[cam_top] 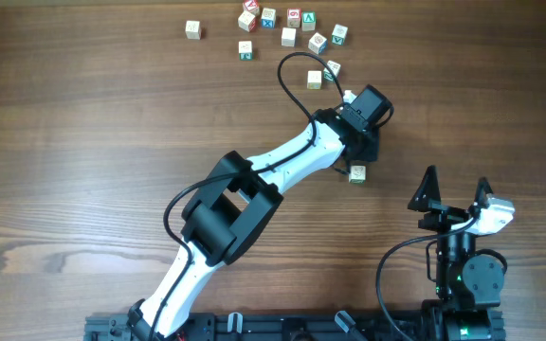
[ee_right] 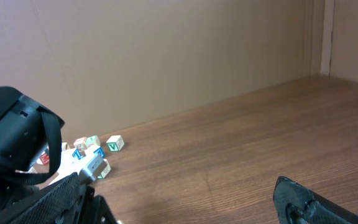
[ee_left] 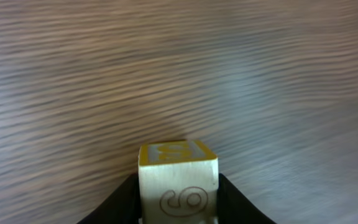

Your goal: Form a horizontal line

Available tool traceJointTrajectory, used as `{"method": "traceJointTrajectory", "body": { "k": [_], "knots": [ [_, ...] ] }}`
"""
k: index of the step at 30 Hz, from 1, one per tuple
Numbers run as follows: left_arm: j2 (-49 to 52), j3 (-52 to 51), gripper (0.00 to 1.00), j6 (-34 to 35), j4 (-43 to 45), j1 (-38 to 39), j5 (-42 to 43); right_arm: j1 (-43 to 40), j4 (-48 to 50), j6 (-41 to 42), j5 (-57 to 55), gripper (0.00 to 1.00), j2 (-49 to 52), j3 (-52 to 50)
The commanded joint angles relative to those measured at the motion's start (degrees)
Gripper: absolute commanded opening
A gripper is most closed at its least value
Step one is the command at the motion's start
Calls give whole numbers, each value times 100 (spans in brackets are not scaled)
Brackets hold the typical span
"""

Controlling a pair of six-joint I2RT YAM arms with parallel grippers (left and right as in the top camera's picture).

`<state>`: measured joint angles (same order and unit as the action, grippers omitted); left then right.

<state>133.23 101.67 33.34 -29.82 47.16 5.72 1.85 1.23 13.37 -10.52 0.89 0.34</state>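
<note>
Your left gripper [ee_left: 178, 204] is clamped on a cube [ee_left: 179, 169]. Only the left wrist view shows that grip, plus the yellow top and a looped mark on the front. Overhead, you just see it poking out below the wrist, well apart from the horizontal line [cam_top: 268, 16], a rough row at the far edge. Can't tell if those touch. Your right gripper [cam_top: 457, 189] sits spread wide.

A cluster of cubes [cam_top: 289, 28] is spread along the far edge of the worktop [cam_top: 83, 142], about midway; a lone cube [cam_top: 192, 29] is set apart to its left. Right of centre, a gripped cube [cam_top: 357, 174] is held by the left gripper [ee_left: 178, 202], seemingly touching the surface.
</note>
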Motion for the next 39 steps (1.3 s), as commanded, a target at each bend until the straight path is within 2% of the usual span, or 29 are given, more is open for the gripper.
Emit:
{"method": "traceJointTrajectory", "body": {
  "k": [1, 4, 8, 13, 18, 22, 27, 31, 33, 39],
  "knots": [
    [90, -52, 36, 42, 186, 26, 520, 28, 9, 33, 61, 100, -13, -4],
    [92, -52, 40, 39, 181, 24, 520, 28, 9, 33, 63, 100, -13, -4],
    [90, -52, 53, 37, 179, 20, 518, 28, 9, 31, 61, 100, -13, -4],
    [2, -42, 57, -11, 179, -22, 514, 28, 9, 33, 63, 100, -9, -4],
    [-507, -39, 72, -166, 181, -334, 44, 28, 9, 33, 63, 100, -9, -4],
    [-1248, -35, 75, -595, 68, -892, -479, 28, 9, 33, 63, 100, -9, -4],
    [-2260, -35, 71, -636, -581, -1628, -538, 28, 9, 31, 61, 100, -9, -4],
    [-3038, -35, 86, -634, -1473, -2140, -516, 28, 9, 33, 61, 100, -9, -4],
    [-3316, -35, 100, -636, -1978, -2321, -518, 28, 9, 31, 61, 100, -9, -4],
    [-3617, -37, 100, -649, -3204, -2671, -579, 28, 9, 31, 61, 100, -9, -4]
  ]
}}
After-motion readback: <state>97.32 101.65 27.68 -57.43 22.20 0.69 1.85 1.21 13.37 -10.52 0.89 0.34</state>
